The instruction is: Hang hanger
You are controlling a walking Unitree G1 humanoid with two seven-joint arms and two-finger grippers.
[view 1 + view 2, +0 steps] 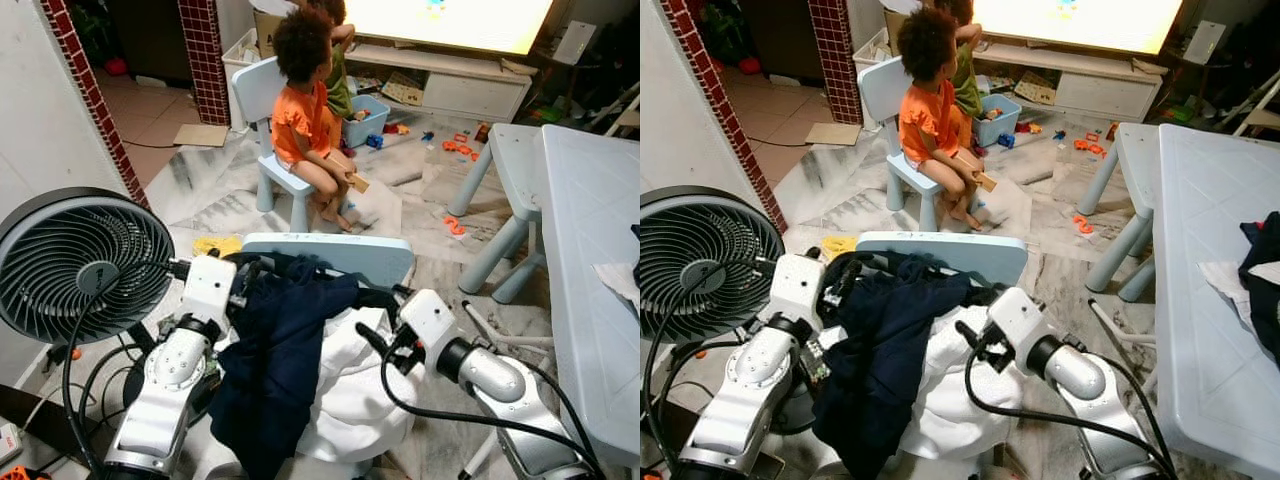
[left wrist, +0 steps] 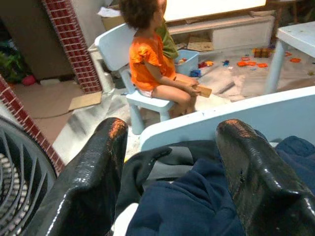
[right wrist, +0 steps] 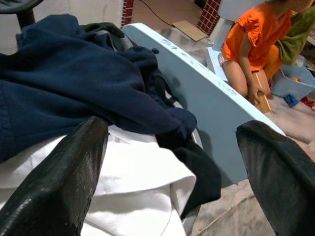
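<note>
Hanger indiscernible in clothes heap [image 1: 290, 345], just before spread left gripper [image 2: 172, 132] and spread right gripper [image 3: 174, 129]

Before us stands a pale blue plastic chair [image 1: 330, 255] heaped with a dark navy garment [image 1: 275, 360] over a white cloth [image 1: 355, 400]. To our left we see a round black floor fan [image 1: 80, 265] beside a red brick pillar [image 1: 85, 90]. Further off, a child in an orange shirt [image 1: 300, 110] sits on a small pale blue chair [image 1: 262, 95]. On our right is a light blue plastic table [image 1: 590, 260], with orange toys [image 1: 458, 146] scattered on the marbled floor [image 1: 430, 260].
</note>
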